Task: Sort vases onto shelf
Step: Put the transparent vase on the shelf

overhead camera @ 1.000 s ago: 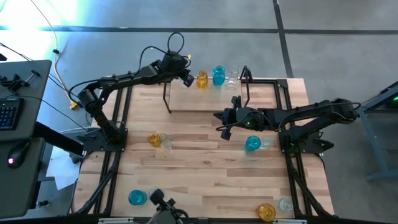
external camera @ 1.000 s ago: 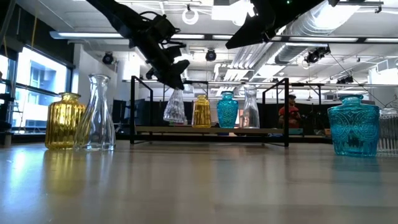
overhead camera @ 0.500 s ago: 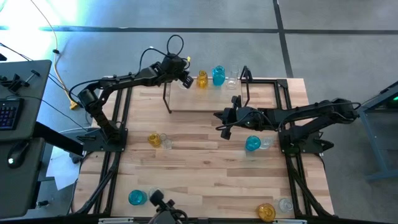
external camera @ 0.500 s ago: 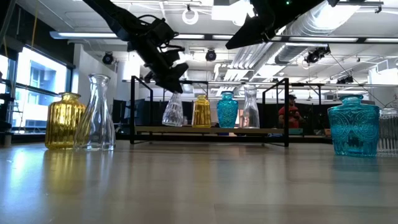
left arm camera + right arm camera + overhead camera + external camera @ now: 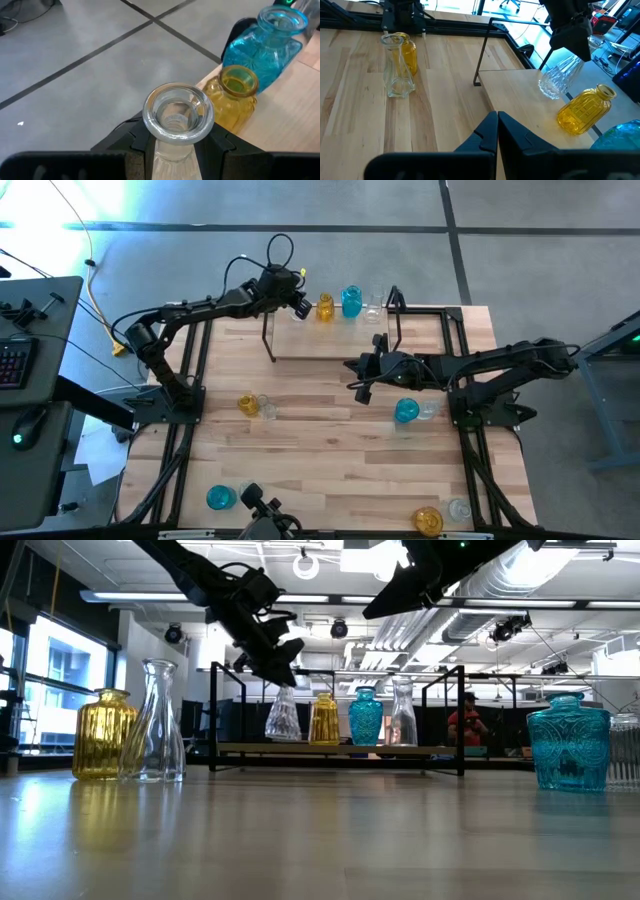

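Note:
My left gripper (image 5: pixel 298 304) is shut on a clear glass vase (image 5: pixel 283 715) over the left end of the shelf (image 5: pixel 330 342), a light board in a black frame at the table's far side. An amber vase (image 5: pixel 325 308), a teal vase (image 5: pixel 351 301) and another clear vase (image 5: pixel 372 308) stand on their bases in a row on the shelf, to the held vase's right. My right gripper (image 5: pixel 352 370) hovers shut above the table just near of the shelf, touching nothing. My left gripper pinches the clear vase's narrow neck (image 5: pixel 175 152) just under its flared rim, one finger (image 5: pixel 137 145) on each side. The fingers slant down from the table's left. The vase hangs below them, slightly tilted, its base (image 5: pixel 283 736) a little above the shelf board beside the amber vase.
Loose vases stand on the table: an amber and clear pair (image 5: pixel 252 405) at the left, a teal and clear pair (image 5: pixel 410 411) under my right arm, a teal one (image 5: pixel 220 498) near left, an amber and clear pair (image 5: pixel 432 521) near right. A person (image 5: pixel 468 720) is far behind the shelf.

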You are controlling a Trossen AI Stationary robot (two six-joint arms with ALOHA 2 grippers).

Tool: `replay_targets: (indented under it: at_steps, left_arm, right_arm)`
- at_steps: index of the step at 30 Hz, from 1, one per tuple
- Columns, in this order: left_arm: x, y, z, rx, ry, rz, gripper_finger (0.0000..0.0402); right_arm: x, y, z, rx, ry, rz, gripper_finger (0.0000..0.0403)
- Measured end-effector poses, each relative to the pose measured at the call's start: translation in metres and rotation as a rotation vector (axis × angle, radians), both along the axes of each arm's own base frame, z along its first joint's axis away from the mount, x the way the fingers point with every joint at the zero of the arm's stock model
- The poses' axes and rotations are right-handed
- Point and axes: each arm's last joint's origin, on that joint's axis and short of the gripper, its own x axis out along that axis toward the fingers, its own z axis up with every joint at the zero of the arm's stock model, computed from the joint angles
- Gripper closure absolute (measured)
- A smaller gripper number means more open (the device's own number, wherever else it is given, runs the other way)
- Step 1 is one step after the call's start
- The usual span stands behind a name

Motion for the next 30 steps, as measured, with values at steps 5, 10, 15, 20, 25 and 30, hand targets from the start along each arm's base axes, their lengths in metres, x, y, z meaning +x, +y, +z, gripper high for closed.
replay_targets:
  at_steps: [5, 10, 15, 20, 25, 30]
  left_arm:
    - [0.000, 0.000, -0.001, 0.008, 0.013, -0.009, 0.0314]
    - [0.004, 0.003, -0.010, -0.003, 0.024, -0.013, 0.0314]
    - [0.005, 0.004, -0.011, 0.002, 0.019, -0.014, 0.0314]
    - [0.004, 0.006, -0.011, 0.004, 0.022, -0.006, 0.0314]
    - [0.003, 0.006, -0.011, 0.001, 0.025, -0.001, 0.0281]
    - [0.003, 0.006, -0.011, 0.016, 0.042, -0.015, 0.0246]
  right_arm:
    - [0.000, 0.000, 0.000, 0.000, 0.000, 0.000, 0.0403]
    - [0.000, 0.000, 0.000, 0.000, 0.000, 0.000, 0.0403]
    - [0.000, 0.000, 0.000, 0.000, 0.000, 0.000, 0.0403]
    - [0.000, 0.000, 0.000, 0.000, 0.000, 0.000, 0.0403]
    - [0.000, 0.000, 0.000, -0.001, 0.000, 0.000, 0.0403]
    - [0.000, 0.000, 0.000, -0.002, 0.001, 0.001, 0.0403]
